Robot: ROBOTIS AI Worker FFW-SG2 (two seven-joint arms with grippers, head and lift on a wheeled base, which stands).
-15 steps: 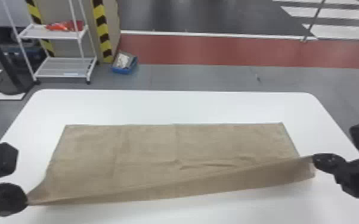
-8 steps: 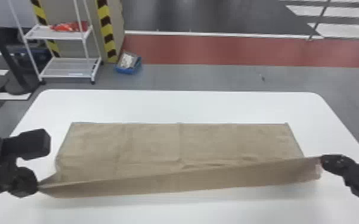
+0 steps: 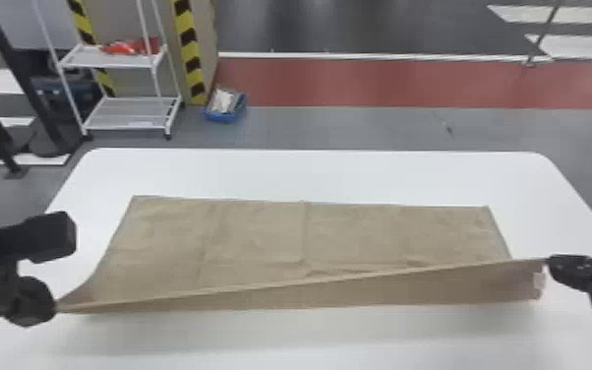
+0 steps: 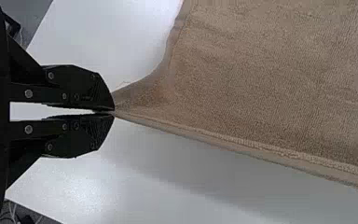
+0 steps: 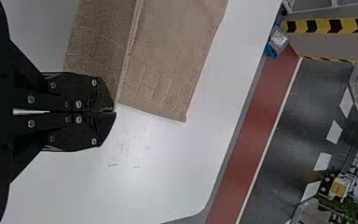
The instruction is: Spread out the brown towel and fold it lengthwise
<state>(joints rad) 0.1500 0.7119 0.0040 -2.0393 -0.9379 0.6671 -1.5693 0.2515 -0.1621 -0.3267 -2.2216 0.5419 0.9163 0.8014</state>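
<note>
In the head view my left gripper holds the near left corner of the brown towel, and my right gripper holds its near right corner. The near edge is lifted between them, and the far part lies flat on the white table. In the left wrist view the fingertips of my left gripper pinch the corner of the towel. The right wrist view has my right gripper closed on the towel at its hemmed edge.
The white table extends past the towel on all sides. Beyond it stand a white rack and a blue box on the floor. Dark posts rise at the far left.
My left gripper has moved inward to the right and a little away from the front edge, carrying its corner. The right gripper has moved slightly right in the view; the towel's near edge still hangs between them.
</note>
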